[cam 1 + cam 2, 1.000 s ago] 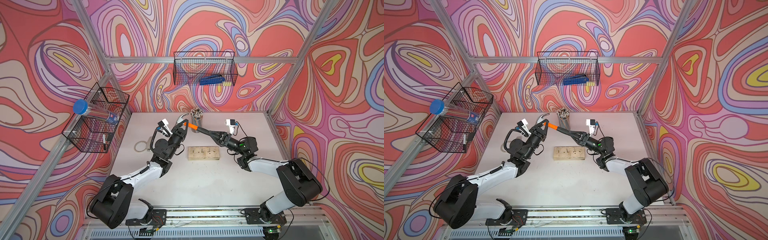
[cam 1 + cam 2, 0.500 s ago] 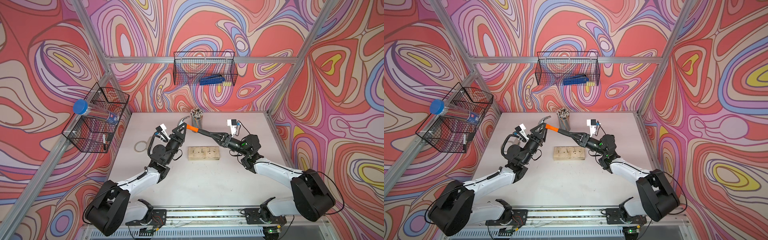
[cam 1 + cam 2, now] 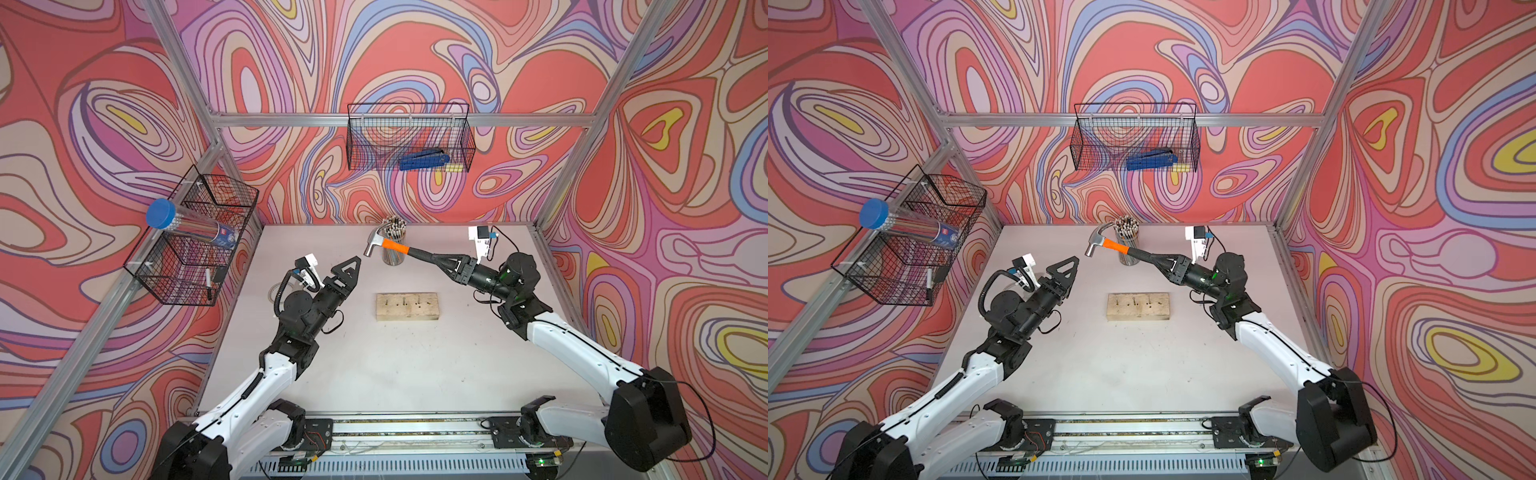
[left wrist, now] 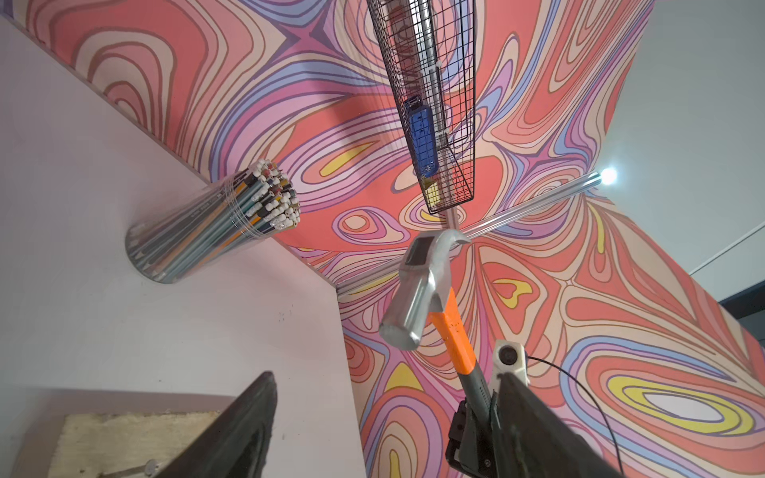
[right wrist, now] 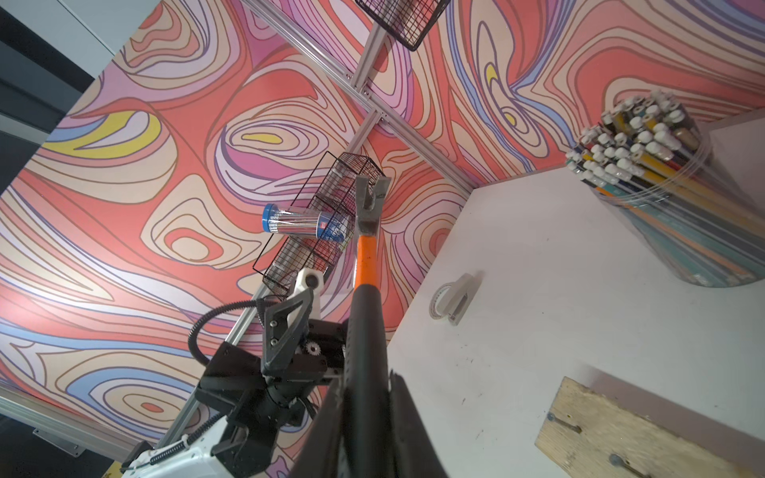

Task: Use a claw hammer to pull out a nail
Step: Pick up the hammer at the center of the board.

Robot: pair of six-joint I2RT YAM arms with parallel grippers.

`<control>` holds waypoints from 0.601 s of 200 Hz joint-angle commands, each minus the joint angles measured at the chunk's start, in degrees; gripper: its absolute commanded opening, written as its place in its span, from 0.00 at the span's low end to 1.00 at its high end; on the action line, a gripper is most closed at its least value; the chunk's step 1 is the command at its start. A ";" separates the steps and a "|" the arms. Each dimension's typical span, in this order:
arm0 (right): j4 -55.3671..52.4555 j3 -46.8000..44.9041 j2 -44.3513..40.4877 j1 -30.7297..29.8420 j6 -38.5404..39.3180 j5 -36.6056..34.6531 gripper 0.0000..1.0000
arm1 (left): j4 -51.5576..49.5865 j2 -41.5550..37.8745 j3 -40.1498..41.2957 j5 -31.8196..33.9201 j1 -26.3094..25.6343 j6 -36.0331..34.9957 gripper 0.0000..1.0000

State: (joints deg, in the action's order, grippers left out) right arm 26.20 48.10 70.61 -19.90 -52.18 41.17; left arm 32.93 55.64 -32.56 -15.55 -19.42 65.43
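Note:
The claw hammer (image 3: 376, 243) (image 3: 1098, 239) hangs in the air over the back of the table, its silver head and orange neck in front of the pencil cup. My right gripper (image 3: 440, 262) (image 5: 368, 380) is shut on its black handle. My left gripper (image 3: 353, 264) (image 4: 385, 376) stands open and empty, just left of the hammer head (image 4: 418, 289) and apart from it. A wooden block (image 3: 407, 306) (image 3: 1138, 306) lies flat mid-table between the arms, with several nails (image 5: 561, 422) in its top face.
A clear cup of pencils (image 3: 394, 259) (image 4: 207, 223) stands at the back centre. A tape roll (image 5: 451, 298) lies on the table behind my left arm. Wire baskets hang on the back wall (image 3: 409, 137) and left wall (image 3: 195, 237), the left one holding a blue-capped tube (image 3: 187, 224).
My left gripper has opened, let go of the hammer near its head and drawn back to the left. The right gripper still holds the handle and has shifted slightly right.

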 commanded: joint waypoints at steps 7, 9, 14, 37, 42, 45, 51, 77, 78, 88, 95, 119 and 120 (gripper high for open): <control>-6.53 4.99 -4.01 1.66 5.53 6.51 0.00 | -14.75 1.39 -7.30 -15.38 3.35 -8.91 0.86; -7.06 5.10 -4.04 1.74 5.80 6.87 0.00 | -15.05 1.84 -7.69 -16.15 3.56 -9.15 0.86; -7.97 5.37 -4.15 1.83 6.24 7.70 0.00 | -16.01 2.82 -8.94 -18.09 3.96 -9.89 0.86; -8.46 5.30 -4.76 2.32 6.04 11.75 0.00 | -23.78 7.86 -15.44 -26.04 4.47 -15.35 0.82; -8.73 5.34 -4.84 2.32 6.02 12.62 0.00 | -25.27 8.95 -16.95 -27.86 4.43 -16.45 0.81; -8.85 5.42 -4.86 2.37 6.02 13.05 0.00 | -26.04 9.63 -17.65 -28.88 4.40 -16.93 0.80; -9.12 5.43 -4.99 2.32 5.99 13.86 0.00 | -27.76 10.80 -19.23 -30.56 4.43 -17.91 0.77; -8.86 5.08 -5.83 2.41 5.80 15.88 0.00 | -28.67 13.04 -21.74 -35.18 4.44 -18.83 0.77; -8.78 5.12 -5.83 2.45 5.74 15.97 0.00 | -28.56 13.06 -21.75 -35.39 4.42 -18.83 0.76; -8.16 5.06 -5.68 2.41 5.17 16.85 0.00 | -26.81 13.52 -21.67 -37.13 4.40 -17.72 0.76; -7.77 4.95 -5.53 2.44 4.75 17.36 0.00 | -25.34 13.90 -21.51 -38.63 4.44 -16.81 0.76; -5.83 4.73 -4.72 2.42 3.54 18.47 0.00 | -15.92 15.27 -19.41 -43.26 4.41 -10.14 0.67; -5.78 4.73 -4.66 2.42 3.56 18.49 0.00 | -15.50 15.33 -19.31 -43.43 4.45 -9.75 0.67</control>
State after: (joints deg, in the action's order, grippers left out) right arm 13.21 50.89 67.59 -17.69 -47.62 56.27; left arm 8.99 69.84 -52.66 -51.18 -15.29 50.59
